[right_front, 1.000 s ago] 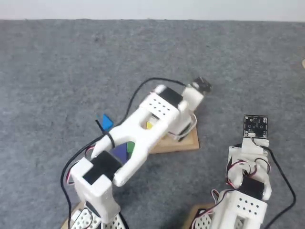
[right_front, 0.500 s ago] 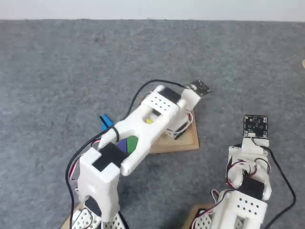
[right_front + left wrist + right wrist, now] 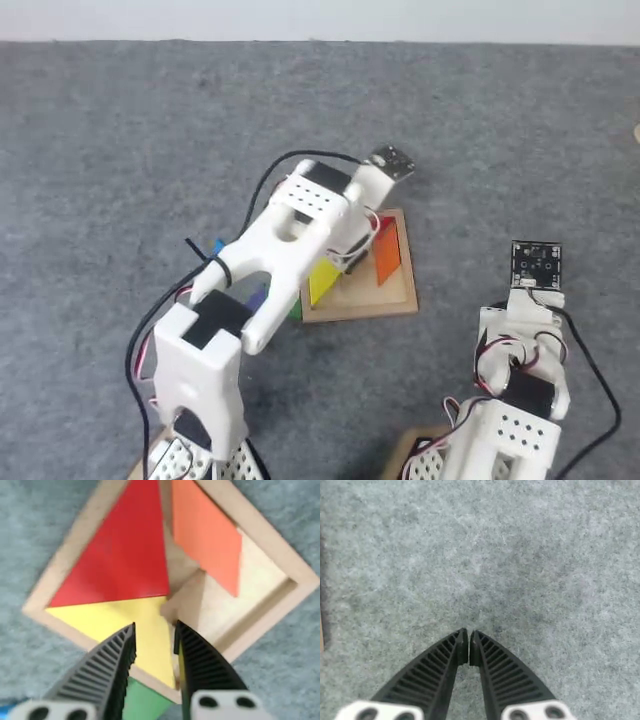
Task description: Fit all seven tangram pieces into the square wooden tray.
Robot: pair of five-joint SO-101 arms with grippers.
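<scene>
Meeting white wall (image 3: 320, 20), grey carpet (image 3: 120, 150)

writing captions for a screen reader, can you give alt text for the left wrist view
A square wooden tray holds a red triangle, a yellow triangle and an orange parallelogram, part of its floor bare. The left arm's jaws hang slightly open over the yellow triangle, with a green piece just outside the rim.

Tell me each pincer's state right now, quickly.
Left pincer: open, holding nothing.
Right pincer: closed, empty.
</scene>
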